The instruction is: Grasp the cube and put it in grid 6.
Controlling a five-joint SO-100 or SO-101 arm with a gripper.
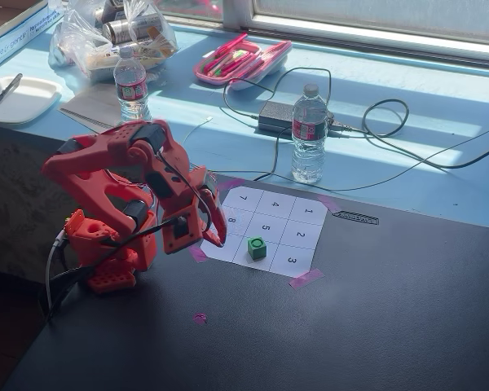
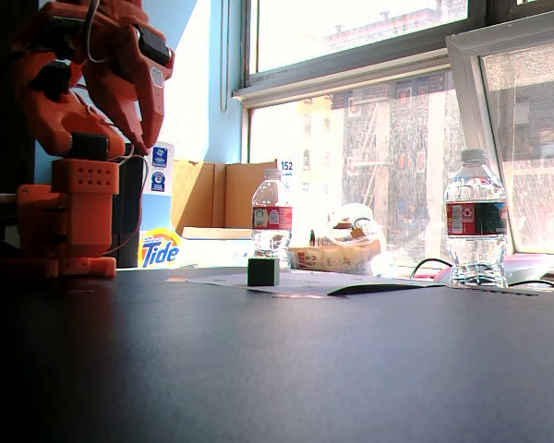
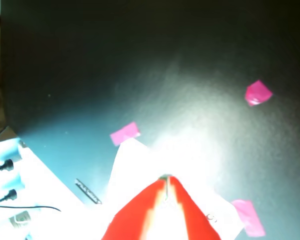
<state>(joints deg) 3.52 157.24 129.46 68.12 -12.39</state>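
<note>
A fixed view shows the small green cube (image 1: 257, 248) already on the white sheet's near-edge cell, grid 6 (image 1: 253, 250); the red gripper (image 1: 218, 239), fingers pressed together, hangs empty beside it, so only retreat remains.

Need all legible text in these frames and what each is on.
"1", "2", "3", "4", "5", "7", "8": cells of the numbered sheet, fixed view. The green cube stands where the "6" cell would be; that digit is not visible.
"Tide": detergent box, low fixed view.
"152": white sign behind the cartons.
Water bottle labels and the small black tag: too small to read.
Wrist view: overexposed, nothing legible.
</note>
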